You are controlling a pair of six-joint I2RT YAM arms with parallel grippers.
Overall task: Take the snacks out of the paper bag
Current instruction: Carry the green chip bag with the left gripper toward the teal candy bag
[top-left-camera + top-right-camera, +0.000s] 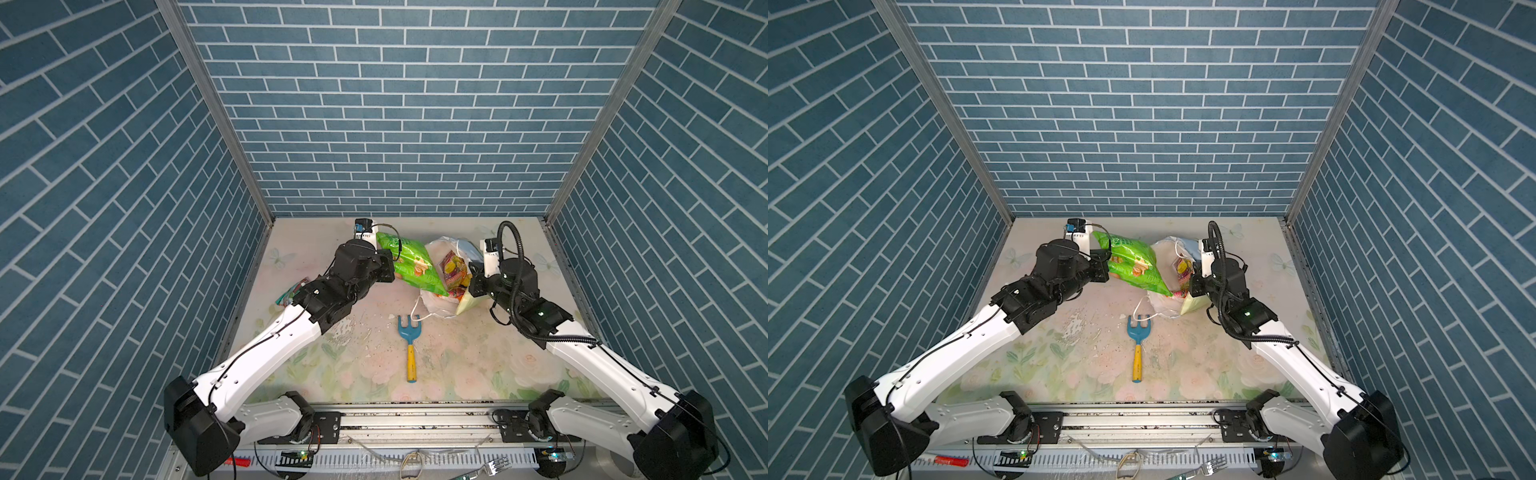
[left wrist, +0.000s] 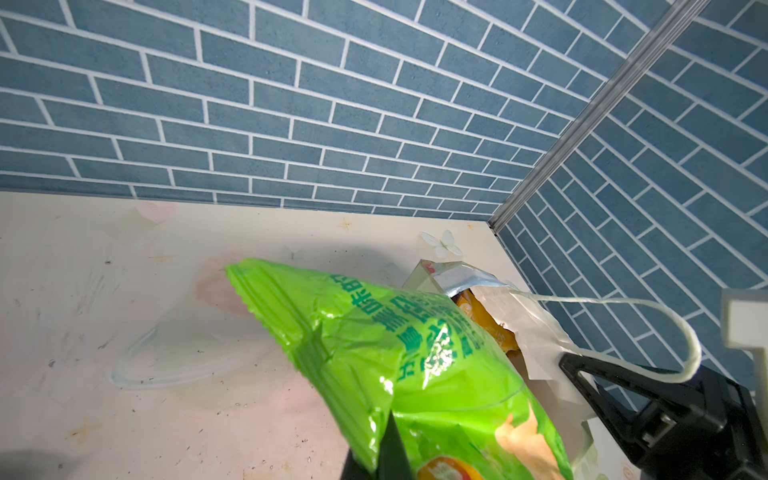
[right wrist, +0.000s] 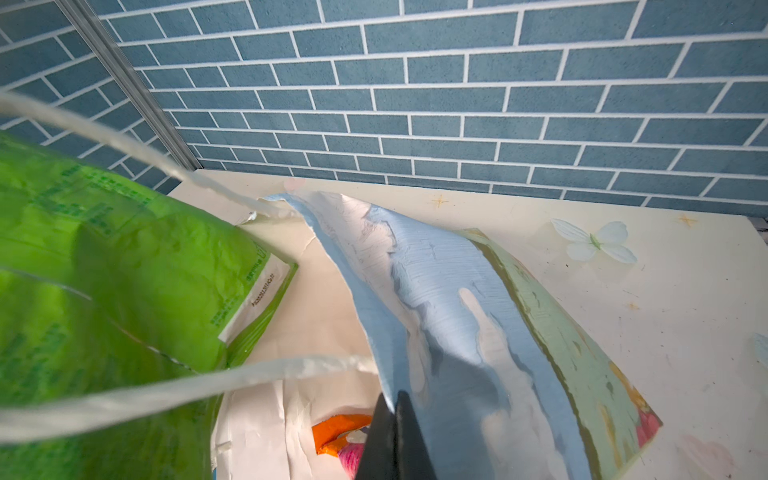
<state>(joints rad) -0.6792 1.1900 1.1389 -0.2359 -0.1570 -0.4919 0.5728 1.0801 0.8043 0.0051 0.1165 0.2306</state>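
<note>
Nearest runs the mounting rail [image 1: 415, 419]; beyond it lies a toy rake [image 1: 409, 340]. Left to right: a small packet [image 1: 291, 296] already out on the worktop [image 1: 478, 365]; the left hand [image 1: 387, 268] clamped on the green packet [image 1: 415, 266], whose lower corner sits at the mouth of the paper bag [image 1: 434, 303]; a fruit-print packet [image 1: 453, 270] inside; the right hand [image 1: 473, 282] pinching the bag's wall, presumably to anchor it.
</note>
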